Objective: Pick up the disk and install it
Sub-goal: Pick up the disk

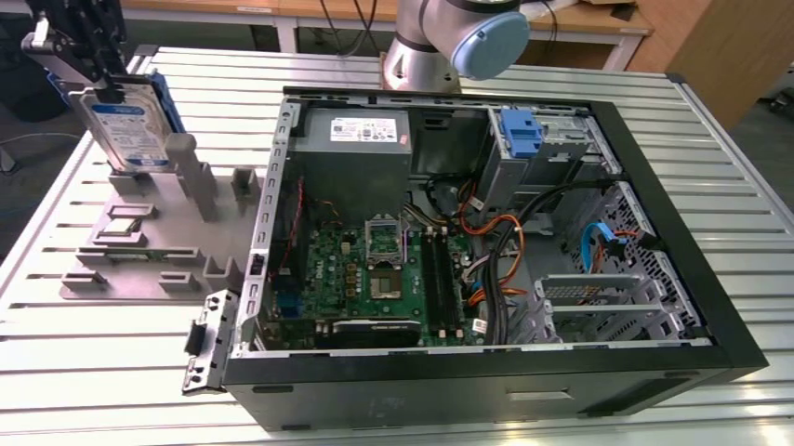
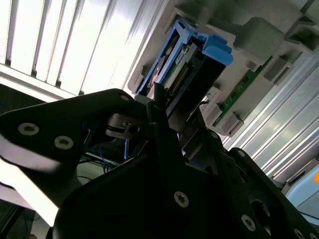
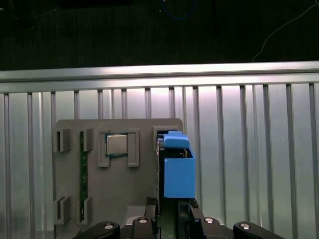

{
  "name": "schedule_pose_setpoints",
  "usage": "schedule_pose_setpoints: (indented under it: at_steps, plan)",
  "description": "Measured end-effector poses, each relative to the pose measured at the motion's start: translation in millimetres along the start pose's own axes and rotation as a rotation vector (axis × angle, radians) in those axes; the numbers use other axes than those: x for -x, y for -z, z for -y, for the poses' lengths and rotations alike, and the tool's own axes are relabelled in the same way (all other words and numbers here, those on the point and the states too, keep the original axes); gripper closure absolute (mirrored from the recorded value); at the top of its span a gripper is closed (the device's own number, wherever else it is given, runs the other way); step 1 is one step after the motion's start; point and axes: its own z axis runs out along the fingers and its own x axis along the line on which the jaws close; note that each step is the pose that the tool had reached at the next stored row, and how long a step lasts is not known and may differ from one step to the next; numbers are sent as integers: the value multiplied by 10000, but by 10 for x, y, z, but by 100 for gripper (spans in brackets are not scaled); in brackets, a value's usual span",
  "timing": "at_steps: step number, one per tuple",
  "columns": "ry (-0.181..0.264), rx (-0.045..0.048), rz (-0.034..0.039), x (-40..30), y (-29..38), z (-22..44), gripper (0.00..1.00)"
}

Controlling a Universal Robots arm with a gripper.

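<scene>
Gripper [image 3: 172, 215]: at the far corner of the exterior view's left, above the parts holder; fingers [image 2: 159, 119] closed on the disk, one against each face, gripping near its upper edge.
Disk [image 1: 128, 130]: upright on edge, blue carrier around it, labelled face toward the exterior camera; lower end seemingly seated in the holder's slot, not clearly lifted.
Holder [image 3: 124, 194]: grey plate lying flat on the counter, with a processor chip [image 3: 117, 145] and a memory stick [image 3: 83, 174] in their own nests just beside the disk's slot.
Counter [image 1: 112, 372]: slatted metal, carrying holder and computer case side by side.
Computer case [image 1: 471, 395]: open, lying on its side, well apart from the disk toward the exterior view's right; motherboard [image 1: 372, 269] exposed.
Drive cage [image 1: 564, 139]: at the case's far corner, with an upright blue bracket [image 1: 523, 133] in it and loose cables [image 1: 496, 246] bundled just beside.
Risk, grip: narrow hold on one edge of a flat, probably heavy thing; likely to pivot or slip if swung fast.
Risk, slot: a tilted pull likely to jam the carrier against the slot walls and drag the holder, upsetting chip and memory stick.
Risk, case: cables near the cage liable to snag the carrier; a misaligned approach likely to knock the case's rim or the bracket.
</scene>
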Motion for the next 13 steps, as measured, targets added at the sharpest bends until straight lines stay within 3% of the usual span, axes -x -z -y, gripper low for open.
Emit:
schedule_pose_setpoints:
  at_steps: [13]
  plan:
    - [1,-12,6,1,60,0,65]
